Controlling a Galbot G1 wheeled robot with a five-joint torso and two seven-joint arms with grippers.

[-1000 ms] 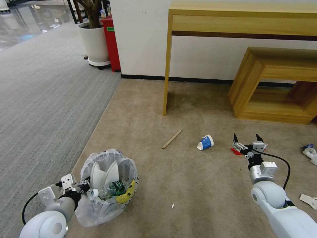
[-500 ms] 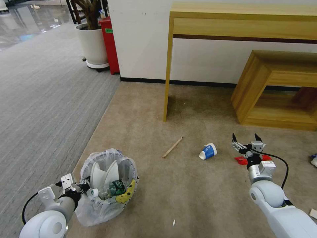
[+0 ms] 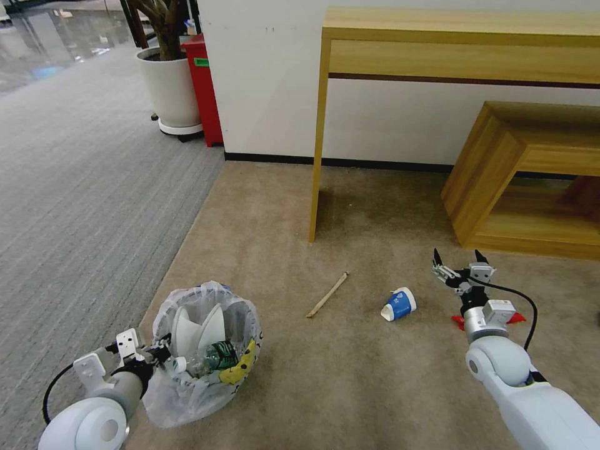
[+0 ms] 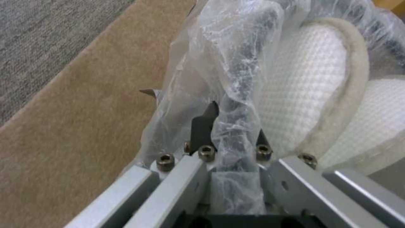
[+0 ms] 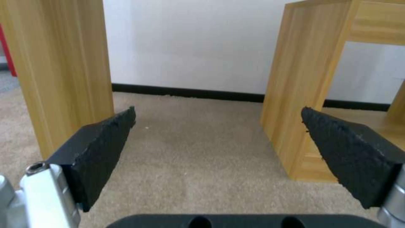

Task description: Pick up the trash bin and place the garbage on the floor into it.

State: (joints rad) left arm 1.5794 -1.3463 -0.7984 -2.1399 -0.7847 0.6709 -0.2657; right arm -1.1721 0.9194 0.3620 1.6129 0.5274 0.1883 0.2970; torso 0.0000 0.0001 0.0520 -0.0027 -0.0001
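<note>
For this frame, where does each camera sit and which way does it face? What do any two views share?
Head view: looks forward and down at the floor, with the wooden stick, paper cup, both arms, the left gripper and the open right gripper.
Left wrist view: points along its fingers, clamped on the trash bin rim beside white slippers.
Right wrist view: looks low between open fingers toward the desk leg and the wall.
Shared: head and left wrist views both show the trash bin and slippers.
</note>
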